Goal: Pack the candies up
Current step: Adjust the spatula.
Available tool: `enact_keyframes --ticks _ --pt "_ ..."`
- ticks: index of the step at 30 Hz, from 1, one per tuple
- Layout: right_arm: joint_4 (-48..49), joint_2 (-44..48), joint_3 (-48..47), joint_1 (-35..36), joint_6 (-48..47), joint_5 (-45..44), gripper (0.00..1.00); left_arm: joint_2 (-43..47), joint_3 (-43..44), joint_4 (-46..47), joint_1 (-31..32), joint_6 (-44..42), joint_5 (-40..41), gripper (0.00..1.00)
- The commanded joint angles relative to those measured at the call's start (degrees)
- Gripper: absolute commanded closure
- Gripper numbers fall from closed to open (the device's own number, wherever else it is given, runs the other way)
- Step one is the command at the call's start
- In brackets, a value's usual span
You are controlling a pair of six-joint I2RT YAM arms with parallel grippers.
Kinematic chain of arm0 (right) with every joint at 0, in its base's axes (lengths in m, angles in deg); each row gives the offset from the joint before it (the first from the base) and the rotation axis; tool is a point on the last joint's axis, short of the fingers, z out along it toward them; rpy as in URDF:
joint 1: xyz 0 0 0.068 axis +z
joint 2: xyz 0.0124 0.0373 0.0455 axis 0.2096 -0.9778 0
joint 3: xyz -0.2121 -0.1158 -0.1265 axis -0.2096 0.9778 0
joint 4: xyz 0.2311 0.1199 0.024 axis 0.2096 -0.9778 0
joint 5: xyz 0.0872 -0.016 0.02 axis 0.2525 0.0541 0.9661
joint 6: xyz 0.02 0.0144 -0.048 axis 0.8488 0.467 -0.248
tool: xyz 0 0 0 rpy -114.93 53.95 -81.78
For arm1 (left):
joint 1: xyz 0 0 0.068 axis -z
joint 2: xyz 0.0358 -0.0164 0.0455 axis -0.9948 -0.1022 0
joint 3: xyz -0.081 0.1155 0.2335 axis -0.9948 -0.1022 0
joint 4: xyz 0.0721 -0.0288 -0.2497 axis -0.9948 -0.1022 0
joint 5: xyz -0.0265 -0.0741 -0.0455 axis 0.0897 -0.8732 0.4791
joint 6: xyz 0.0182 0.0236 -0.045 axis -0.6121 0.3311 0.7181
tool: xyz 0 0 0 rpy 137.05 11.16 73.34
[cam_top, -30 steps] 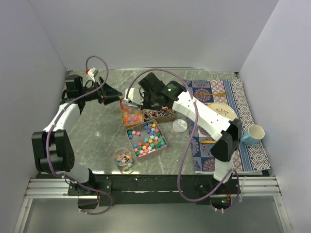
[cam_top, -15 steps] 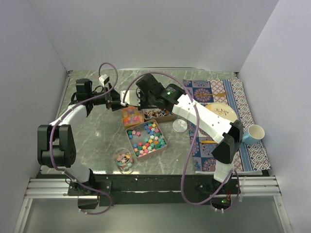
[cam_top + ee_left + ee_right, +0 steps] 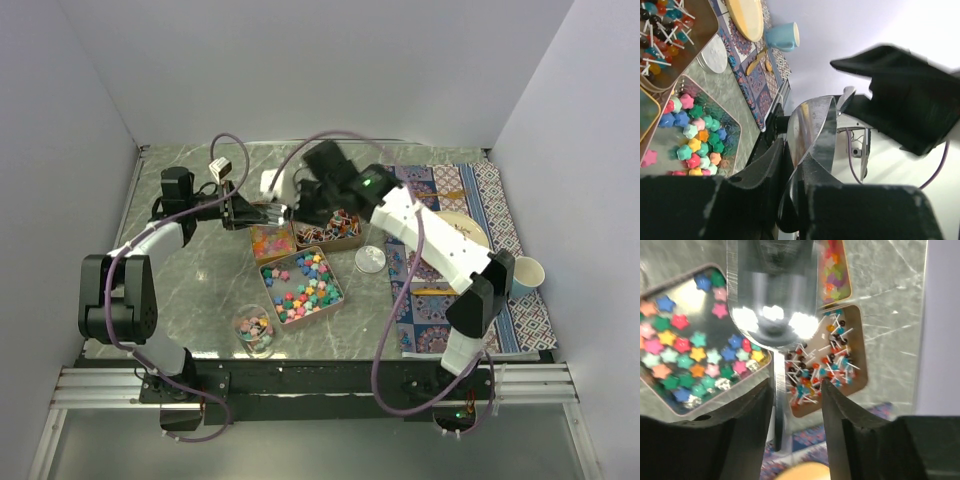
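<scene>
The candies lie in three bronze tins: pastel stars, small orange-pink bits, and stick-wrapped dark and red ones. A shiny metal scoop hangs over the tins between both grippers. My left gripper is shut on its bowl. My right gripper stands open; the handle lies against one finger, with a clear gap to the other.
A small glass jar with some candies stands near the front edge. A round lid lies right of the tins. On the patterned mat are a yellow plate and a blue cup.
The left gripper moved right to the scoop and closed on its bowl. The right gripper's jaws opened off the scoop, and its arm shifted slightly right.
</scene>
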Motion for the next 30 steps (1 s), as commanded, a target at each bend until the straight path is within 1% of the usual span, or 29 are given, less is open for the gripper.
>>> enact_keyframes --ticks 1,3,5,7,11,19,24,30 --pt "-2.9 2.5 -3.8 -9.4 9.5 20.9 0.48 -0.4 4.0 -4.6 0.1 -8.5 -5.2 0.99" --pt "-4.1 2.6 -3.7 -11.7 10.0 25.0 0.48 -0.9 5.4 -8.2 0.1 -13.0 -5.3 0.99" --pt "-4.8 2.3 -3.8 -13.3 10.3 28.1 0.48 -1.1 6.3 -10.3 0.2 -14.6 -5.3 0.99" --pt "-5.7 2.2 -4.2 -14.1 9.8 30.6 0.48 -1.2 6.2 -9.9 0.1 -14.0 -5.4 0.99" --pt "-5.7 2.1 -5.1 -14.4 9.8 32.3 0.47 -0.9 5.6 -8.9 0.2 -13.1 -4.9 0.99" --pt "-7.1 -0.7 -9.9 -12.6 9.3 32.2 0.48 -1.2 5.6 -6.2 1.0 -10.2 -4.5 0.99" --pt "-8.8 -2.2 -9.9 -10.8 7.1 29.9 0.48 -1.6 6.3 -5.4 1.2 -9.1 -4.5 0.99" --pt "-9.7 -3.3 -9.5 -9.8 6.0 28.2 0.46 -1.4 6.2 -4.7 1.2 -8.3 -4.6 0.99"
